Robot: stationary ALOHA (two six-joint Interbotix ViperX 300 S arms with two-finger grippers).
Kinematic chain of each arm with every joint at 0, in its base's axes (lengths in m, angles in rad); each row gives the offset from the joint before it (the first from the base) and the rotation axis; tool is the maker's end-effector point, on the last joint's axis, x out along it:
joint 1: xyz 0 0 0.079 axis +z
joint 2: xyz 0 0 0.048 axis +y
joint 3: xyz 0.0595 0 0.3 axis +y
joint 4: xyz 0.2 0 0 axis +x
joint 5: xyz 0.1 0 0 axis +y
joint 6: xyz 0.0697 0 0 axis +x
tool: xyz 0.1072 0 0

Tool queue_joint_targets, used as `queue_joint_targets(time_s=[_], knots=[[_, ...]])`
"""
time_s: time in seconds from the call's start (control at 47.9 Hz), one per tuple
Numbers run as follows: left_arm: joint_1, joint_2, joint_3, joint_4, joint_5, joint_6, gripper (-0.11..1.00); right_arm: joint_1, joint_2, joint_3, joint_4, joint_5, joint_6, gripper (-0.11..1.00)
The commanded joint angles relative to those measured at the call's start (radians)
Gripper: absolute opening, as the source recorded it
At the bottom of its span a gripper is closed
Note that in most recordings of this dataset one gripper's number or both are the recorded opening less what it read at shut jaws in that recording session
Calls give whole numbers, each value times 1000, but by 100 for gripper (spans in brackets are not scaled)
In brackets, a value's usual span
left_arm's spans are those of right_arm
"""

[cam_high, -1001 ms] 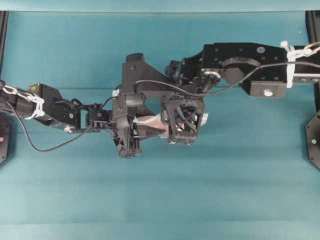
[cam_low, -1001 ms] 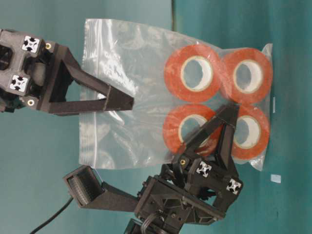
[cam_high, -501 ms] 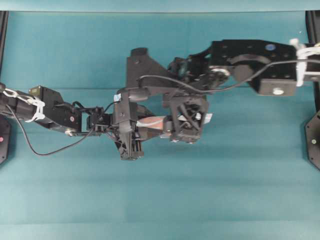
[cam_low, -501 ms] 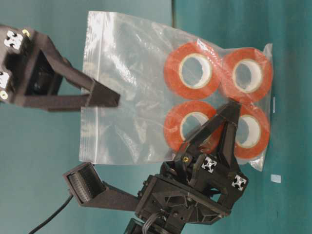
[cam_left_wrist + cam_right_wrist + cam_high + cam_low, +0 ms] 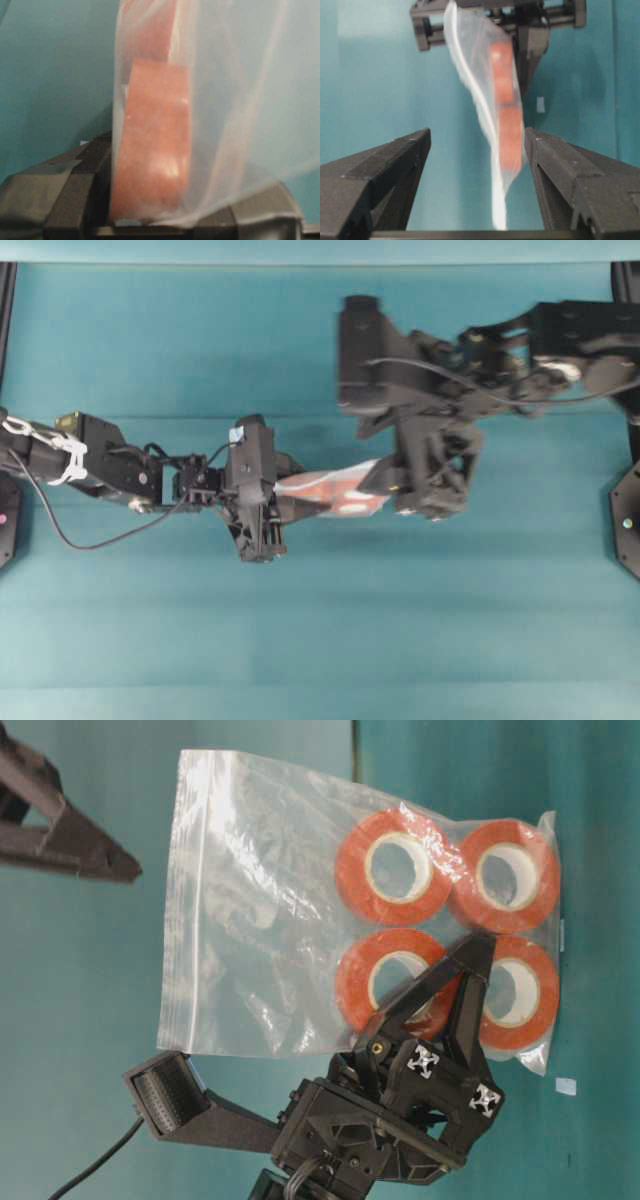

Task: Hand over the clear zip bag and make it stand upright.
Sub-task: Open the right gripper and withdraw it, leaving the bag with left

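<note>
In the overhead view, bare table (image 5: 320,640) is seen from four to eight o'clock of the bag (image 5: 335,493). At nine o'clock the way is blocked by the left gripper (image 5: 283,502), at two o'clock by the right gripper (image 5: 400,485).

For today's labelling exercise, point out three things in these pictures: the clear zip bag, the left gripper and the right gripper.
clear zip bag (image 5: 260,920): table-level view, on its bare transparent upper panel.
left gripper (image 5: 455,985): table-level view, between its fingertips, shut on the bag's tape rolls.
right gripper (image 5: 477,145): right wrist view, midway between its open fingertips.
</note>
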Motion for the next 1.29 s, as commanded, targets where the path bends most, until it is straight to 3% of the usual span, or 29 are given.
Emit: queue_joint_targets(time_s=[0.0, 0.584, 1.043, 1.272], knots=[[0, -21, -6, 2, -5, 2, 26, 5, -51, 21, 2, -18, 6, 84], [2, -21, -5, 2, -3, 5, 26, -17, -212, 166, 2, -31, 3, 84], [2, -21, -5, 2, -5, 8, 26, -48, -402, 339, 0, -238, 3, 84], [2, -21, -6, 2, -3, 11, 26, -48, -446, 382, 2, -258, 8, 84]])
